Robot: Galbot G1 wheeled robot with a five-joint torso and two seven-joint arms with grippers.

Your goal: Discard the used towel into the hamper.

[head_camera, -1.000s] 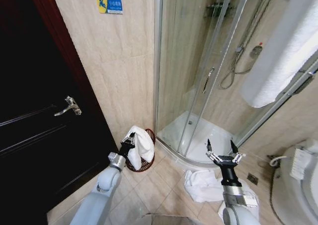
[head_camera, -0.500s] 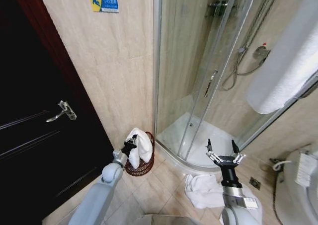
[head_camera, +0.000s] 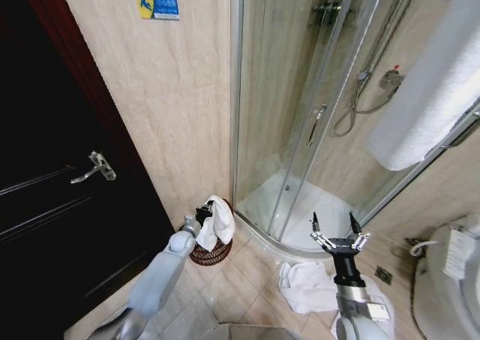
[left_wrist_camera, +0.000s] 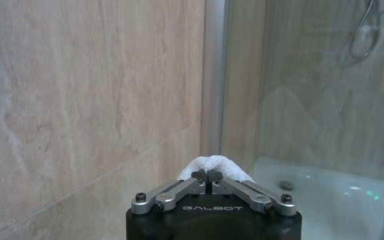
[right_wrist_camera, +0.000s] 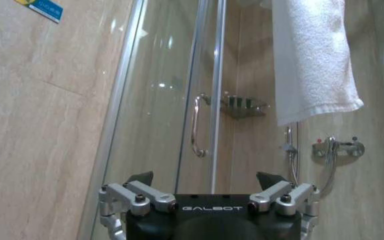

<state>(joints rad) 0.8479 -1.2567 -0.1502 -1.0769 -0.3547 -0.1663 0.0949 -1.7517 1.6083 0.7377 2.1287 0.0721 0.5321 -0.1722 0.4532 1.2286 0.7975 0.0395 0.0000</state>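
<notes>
Here the left gripper [head_camera: 204,210] is pinched closed on a white towel [head_camera: 217,221], holding it just above the dark red-brown hamper [head_camera: 211,253] that stands on the tiled floor against the beige wall, beside the shower enclosure [head_camera: 315,122]. From the left wrist, a bunched tuft of towel pokes out past the closed fingertips [left_wrist_camera: 199,175]. The right gripper [head_camera: 332,230] is held over the floor near a second crumpled towel [head_camera: 304,286], its fingers spread wide and holding nothing.
</notes>
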